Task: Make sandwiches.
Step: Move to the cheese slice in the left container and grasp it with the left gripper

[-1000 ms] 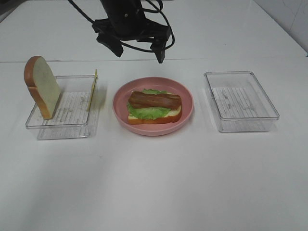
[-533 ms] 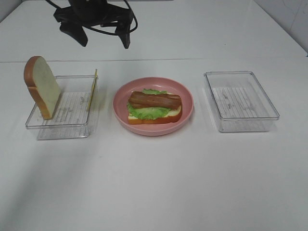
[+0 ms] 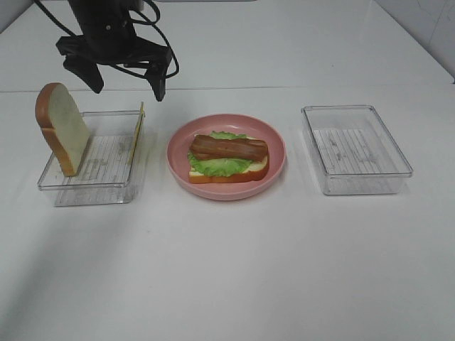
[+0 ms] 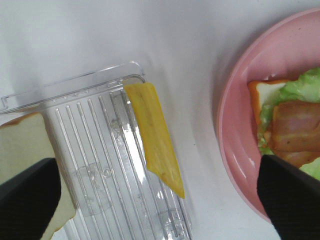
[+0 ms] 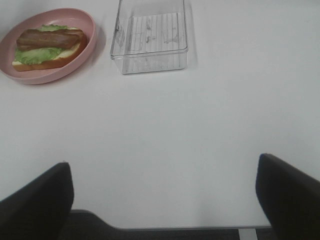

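Left gripper (image 3: pixel 126 91): held above the far edge of the left tray, jaws spread wide and released, nothing grasped between them.
Right gripper (image 5: pixel 162 180): shown only in its own wrist view, jaws spread wide and released, held over bare table well to the near side of the plate and the right tray.
Left tray (image 3: pixel 85 186): a clear plastic tray set on the left of the table.
Bread slice (image 3: pixel 62 128): white with an orange-brown crust, stood upright and leaned at the left wall of the left tray.
Cheese square (image 3: pixel 136 131): yellow, stood on edge against the right wall of the left tray, on the side nearest the plate.
Pink plate (image 3: pixel 178 167): placed at the middle of the table, between the two trays.
Lower bread slice (image 3: pixel 245 172): laid flat on the pink plate.
Lettuce (image 3: pixel 217 166): green, spread over the lower bread slice.
Meat strip (image 3: pixel 229 148): brown, laid lengthwise on top of the lettuce.
Right tray (image 3: pixel 355 181): clear plastic, set on the right, close beside the plate.
Table (image 3: pixel 234 270): white, seen under everything.
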Available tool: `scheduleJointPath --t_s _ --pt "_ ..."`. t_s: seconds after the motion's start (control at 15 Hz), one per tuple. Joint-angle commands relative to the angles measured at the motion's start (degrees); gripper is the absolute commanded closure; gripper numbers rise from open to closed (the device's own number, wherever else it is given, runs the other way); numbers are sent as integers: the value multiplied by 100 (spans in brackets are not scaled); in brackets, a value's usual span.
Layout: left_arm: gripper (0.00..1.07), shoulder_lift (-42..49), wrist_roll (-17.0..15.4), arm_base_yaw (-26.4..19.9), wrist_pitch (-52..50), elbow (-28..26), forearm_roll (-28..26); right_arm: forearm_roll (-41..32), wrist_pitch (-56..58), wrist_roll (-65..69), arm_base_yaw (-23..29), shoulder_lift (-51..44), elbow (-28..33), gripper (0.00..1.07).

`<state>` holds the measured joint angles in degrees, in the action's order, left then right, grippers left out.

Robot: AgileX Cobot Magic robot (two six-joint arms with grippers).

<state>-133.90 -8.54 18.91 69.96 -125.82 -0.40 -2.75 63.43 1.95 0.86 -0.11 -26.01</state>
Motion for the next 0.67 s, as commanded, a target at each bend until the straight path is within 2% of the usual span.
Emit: scheduleJointPath --t_s 0.07,0.67 --pt "5 -201 52 6 401 29 0 6 -46 -40 -17 -172 23 14" --pt "5 -447 34 -40 -23 29 0 6 -46 -40 -17 -172 23 14"
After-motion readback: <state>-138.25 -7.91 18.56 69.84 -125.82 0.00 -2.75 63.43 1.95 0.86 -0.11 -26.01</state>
